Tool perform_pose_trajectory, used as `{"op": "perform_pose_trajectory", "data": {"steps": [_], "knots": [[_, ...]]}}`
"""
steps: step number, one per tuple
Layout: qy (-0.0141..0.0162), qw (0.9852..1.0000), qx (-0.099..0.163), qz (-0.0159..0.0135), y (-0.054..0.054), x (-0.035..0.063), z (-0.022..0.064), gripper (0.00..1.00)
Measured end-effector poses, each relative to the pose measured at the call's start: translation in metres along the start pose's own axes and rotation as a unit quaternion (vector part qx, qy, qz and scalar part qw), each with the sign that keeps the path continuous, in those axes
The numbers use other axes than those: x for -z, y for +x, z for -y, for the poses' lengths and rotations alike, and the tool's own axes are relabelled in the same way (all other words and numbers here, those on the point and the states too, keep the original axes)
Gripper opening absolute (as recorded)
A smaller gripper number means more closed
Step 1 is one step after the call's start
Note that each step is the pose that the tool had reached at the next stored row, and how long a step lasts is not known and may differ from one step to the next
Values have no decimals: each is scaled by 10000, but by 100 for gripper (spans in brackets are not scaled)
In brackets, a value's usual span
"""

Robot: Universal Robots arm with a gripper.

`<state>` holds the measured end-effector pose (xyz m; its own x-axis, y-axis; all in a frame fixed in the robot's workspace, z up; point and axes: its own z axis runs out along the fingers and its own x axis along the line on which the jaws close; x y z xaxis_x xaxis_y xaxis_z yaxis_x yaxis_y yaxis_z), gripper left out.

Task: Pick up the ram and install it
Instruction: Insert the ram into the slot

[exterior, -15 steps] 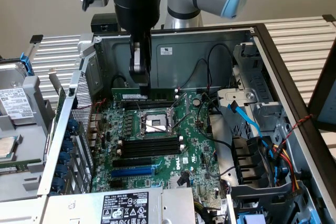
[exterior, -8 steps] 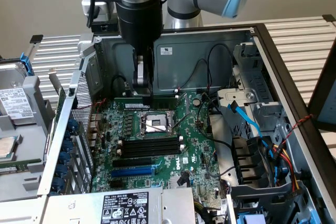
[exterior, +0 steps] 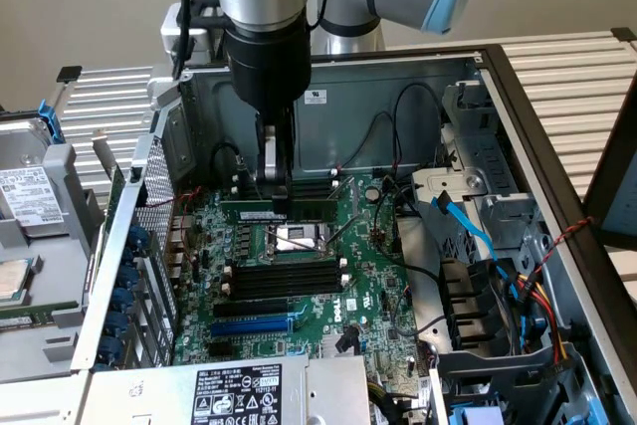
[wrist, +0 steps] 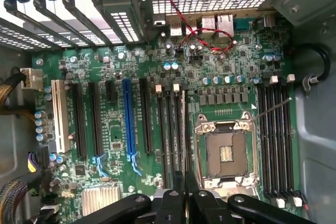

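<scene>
Half burying the ram (exterior: 249, 212) between the fingers (exterior: 270, 161) of the gripper (exterior: 279, 204): clamping tight on the green stick at about mid-length, pressing on both faces. Carrying it level and on its long edge, leaving both ends sticking out sideways in the exterior view. Leaving its pale label showing just left of the fingers, but too small to read. Crossing, in the exterior view, in front of the far rim of the CPU socket (exterior: 297, 238); not showing whether touching the board or hanging clear. Losing the stick's thin edge, in the wrist view, against the black memory slots (wrist: 170, 129) between the socket (wrist: 227, 153) and the blue slot (wrist: 126, 119), right ahead of the dark fingertips (wrist: 170, 208). Sitting inside the open computer case (exterior: 398, 97), over the motherboard (exterior: 373, 276) lying on its floor, with a drive cage (exterior: 488, 196) and bundled cables (exterior: 528, 296) toward the exterior view's right. Cutting off the power supply (exterior: 239, 395) at the near edge and the arm (exterior: 259, 7) at the top.
</scene>
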<state>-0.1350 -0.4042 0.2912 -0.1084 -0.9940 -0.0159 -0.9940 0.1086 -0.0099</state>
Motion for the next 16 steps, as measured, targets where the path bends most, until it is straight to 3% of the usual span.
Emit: {"op": "perform_pose_trajectory", "data": {"steps": [8,16], "knots": [[-6,9994,354,3,2,-145,3,13],[-6,9992,401,4,4,-281,7,13]]}}
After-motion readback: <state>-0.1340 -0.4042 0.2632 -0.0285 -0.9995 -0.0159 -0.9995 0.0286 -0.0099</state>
